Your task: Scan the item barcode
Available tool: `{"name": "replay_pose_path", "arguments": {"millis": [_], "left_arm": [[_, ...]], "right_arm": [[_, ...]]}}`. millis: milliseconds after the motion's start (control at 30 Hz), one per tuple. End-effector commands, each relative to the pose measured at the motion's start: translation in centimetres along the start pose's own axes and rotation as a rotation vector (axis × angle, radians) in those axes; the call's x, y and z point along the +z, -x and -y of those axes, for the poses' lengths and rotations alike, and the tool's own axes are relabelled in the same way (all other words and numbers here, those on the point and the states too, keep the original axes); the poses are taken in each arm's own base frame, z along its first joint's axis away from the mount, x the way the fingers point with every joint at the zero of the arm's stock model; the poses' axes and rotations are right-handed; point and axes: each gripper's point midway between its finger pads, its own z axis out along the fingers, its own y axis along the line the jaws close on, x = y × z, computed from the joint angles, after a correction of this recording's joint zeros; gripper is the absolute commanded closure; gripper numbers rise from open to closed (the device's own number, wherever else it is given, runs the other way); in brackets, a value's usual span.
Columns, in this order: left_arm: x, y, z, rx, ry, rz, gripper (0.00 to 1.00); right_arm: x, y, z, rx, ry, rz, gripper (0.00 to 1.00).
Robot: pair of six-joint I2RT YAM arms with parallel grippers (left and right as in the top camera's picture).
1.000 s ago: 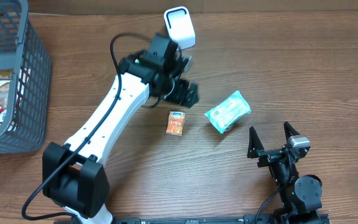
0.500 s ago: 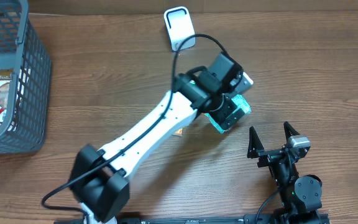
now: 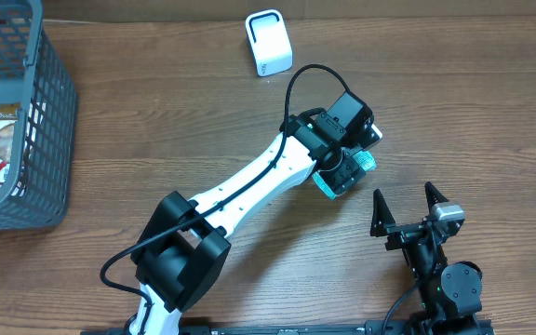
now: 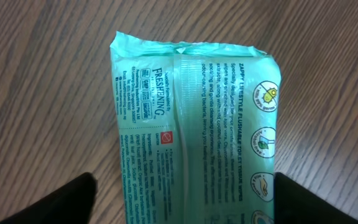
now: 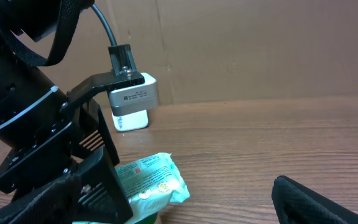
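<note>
The left claw (image 4: 179,208) hangs open directly above a teal pack of wipes (image 4: 194,124). Its two dark fingertips (image 4: 82,199) stand on either side of the pack. Bare wood shows between the left fingertip and the pack. The right fingertip is just beside the pack's edge, and whether they touch cannot be told. Nothing is gripped.

The pack lies flat on the bench (image 3: 454,102), right of centre, under the wrist of the left arm, which reaches across from the near left. Its upper face shows small print and a column of round icons. No barcode can be made out on the part in view.

The white scanner (image 3: 269,42) stands upright at the far edge of the bench, well apart from the pack. A grey mesh basket (image 3: 49,140) holding other packets sits at the far left. The right claw (image 3: 405,207) rests at the near right with its fingers spread wide and empty.

The step in hand looks like the pick-up, with scanning not yet done. The next move likely calls for lowering, closing across the pack's width, and lifting. The pack would then go to the scanner, turned so that its barcode faces the scanner's window. The soft wrapper may buckle or slip under a loose grip.
</note>
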Motion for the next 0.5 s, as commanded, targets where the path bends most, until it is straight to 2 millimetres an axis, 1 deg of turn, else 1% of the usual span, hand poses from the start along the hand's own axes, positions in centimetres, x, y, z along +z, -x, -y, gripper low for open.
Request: {"name": "replay_pose_path", "arguments": {"millis": [0, 100, 300, 467], "left_arm": [[-0.05, 0.47, 0.36, -0.02, 0.002, 0.009, 0.24], [-0.04, 0.62, 0.5, -0.053, 0.001, 0.015, 0.21], [0.05, 0.61, 0.5, -0.081, 0.001, 0.017, 0.2], [0.38, 0.25, 0.88, -0.094, -0.021, 0.01, 0.2]], "right_arm": [[0.01, -0.18, 0.21, -0.003, -0.009, 0.004, 0.0], [0.01, -0.18, 0.21, -0.003, -0.009, 0.004, 0.0], [0.01, -0.18, 0.21, -0.003, -0.009, 0.004, 0.0], [0.01, -0.18, 0.21, -0.003, -0.009, 0.004, 0.0]]}}
